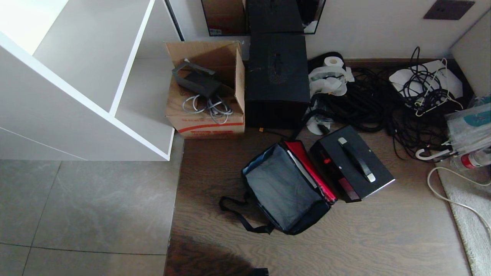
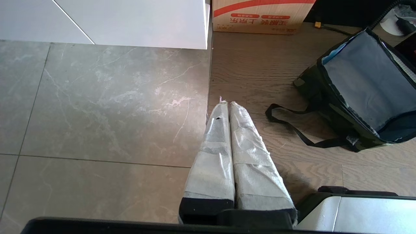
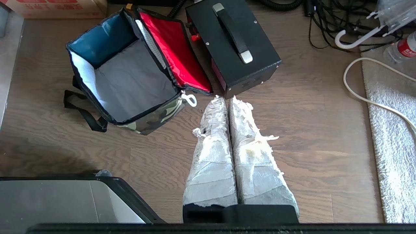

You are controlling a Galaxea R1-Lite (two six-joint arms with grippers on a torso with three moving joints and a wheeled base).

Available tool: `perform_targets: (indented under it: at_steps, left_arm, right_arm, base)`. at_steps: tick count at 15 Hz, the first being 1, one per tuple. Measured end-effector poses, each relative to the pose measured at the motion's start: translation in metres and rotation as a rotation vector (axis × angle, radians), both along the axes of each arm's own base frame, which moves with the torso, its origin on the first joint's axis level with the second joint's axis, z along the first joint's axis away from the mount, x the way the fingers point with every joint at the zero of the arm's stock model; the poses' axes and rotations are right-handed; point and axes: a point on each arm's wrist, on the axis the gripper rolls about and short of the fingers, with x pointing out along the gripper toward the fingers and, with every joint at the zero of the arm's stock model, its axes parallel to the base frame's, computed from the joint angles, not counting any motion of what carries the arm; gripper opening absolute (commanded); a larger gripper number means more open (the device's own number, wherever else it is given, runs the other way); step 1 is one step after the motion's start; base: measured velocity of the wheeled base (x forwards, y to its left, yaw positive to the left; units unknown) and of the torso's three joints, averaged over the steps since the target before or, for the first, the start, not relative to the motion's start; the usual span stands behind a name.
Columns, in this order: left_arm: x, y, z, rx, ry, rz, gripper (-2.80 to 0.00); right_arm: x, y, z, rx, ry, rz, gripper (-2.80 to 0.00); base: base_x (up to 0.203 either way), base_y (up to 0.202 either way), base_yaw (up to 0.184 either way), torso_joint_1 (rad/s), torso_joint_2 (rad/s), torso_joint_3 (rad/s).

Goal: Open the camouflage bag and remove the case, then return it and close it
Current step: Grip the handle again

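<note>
1. Your left gripper [image 2: 226, 103] hangs above the seam where grey tile meets wood floor, its wrapped fingers [image 2: 214, 143] pressed together and holding nothing.
2. Your right gripper [image 3: 226, 98] hangs over the wood floor just near of the bag and case, fingers [image 3: 248, 139] together, also empty.
3. The camouflage bag [image 1: 285, 188] sits on the wood floor mid-scene, lid thrown open to the right with the red lining up; you can see its grey bottom, nothing inside. Its black strap [image 1: 239, 214] trails to the near left.
4. The case [image 1: 351, 163] lies on the floor just right of the open lid, handle up.
5. Farther back you have a cardboard box [image 1: 207, 90] at left, a tall black box [image 1: 277, 78] beside it, and tangled cables [image 1: 383, 103] at right.
</note>
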Motion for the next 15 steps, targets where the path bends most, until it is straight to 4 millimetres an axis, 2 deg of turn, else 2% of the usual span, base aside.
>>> perform_targets:
  at_steps: [11,12,15]
  left_arm:
    - [0.000,0.000,0.000,0.000,0.000,0.000,-2.80]
    - [0.000,0.000,0.000,0.000,0.000,0.000,-2.80]
    - [0.000,0.000,0.000,0.000,0.000,0.000,-2.80]
  right_arm:
    - [0.000,0.000,0.001,0.012,-0.004,-0.002,-2.80]
    - [-0.002,0.000,0.007,0.014,-0.010,-0.001,-2.80]
    - [-0.017,0.000,0.040,0.024,0.011,0.000,-2.80]
  base:
    - [0.000,0.000,0.000,0.000,0.00,0.000]
    - [0.000,0.000,0.000,0.000,0.00,0.000]
    - [0.000,0.000,0.000,0.000,0.00,0.000]
